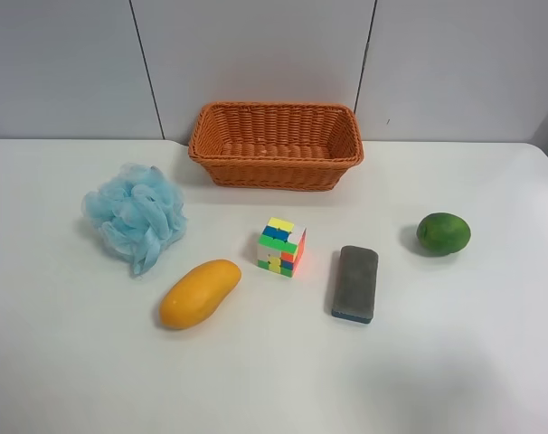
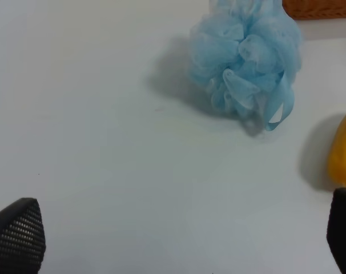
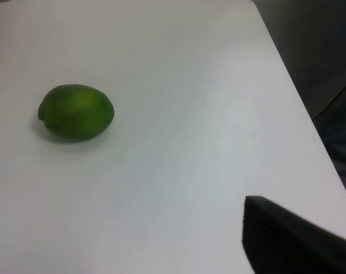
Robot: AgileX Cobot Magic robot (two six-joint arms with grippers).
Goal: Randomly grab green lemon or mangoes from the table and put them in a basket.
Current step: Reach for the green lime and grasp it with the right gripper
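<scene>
The green lemon point(image 1: 443, 233) lies on the white table point(image 1: 66, 362) at the exterior high view's right; it also shows in the right wrist view point(image 3: 76, 112). The orange-yellow mango point(image 1: 199, 293) lies at the view's front left, and its end shows in the left wrist view point(image 2: 343, 151). The wicker basket point(image 1: 276, 145) stands empty at the back middle. My left gripper point(image 2: 181, 228) is open and empty, short of the mango. Of my right gripper only one dark finger point(image 3: 293, 242) shows, well apart from the lemon, with nothing held. Neither arm shows in the exterior high view.
A light blue bath pouf point(image 1: 135, 215) lies left of the basket, also in the left wrist view point(image 2: 244, 57). A colourful puzzle cube point(image 1: 282, 246) and a grey board eraser point(image 1: 355, 283) lie between mango and lemon. The table's edge point(image 3: 287, 80) runs beside the lemon.
</scene>
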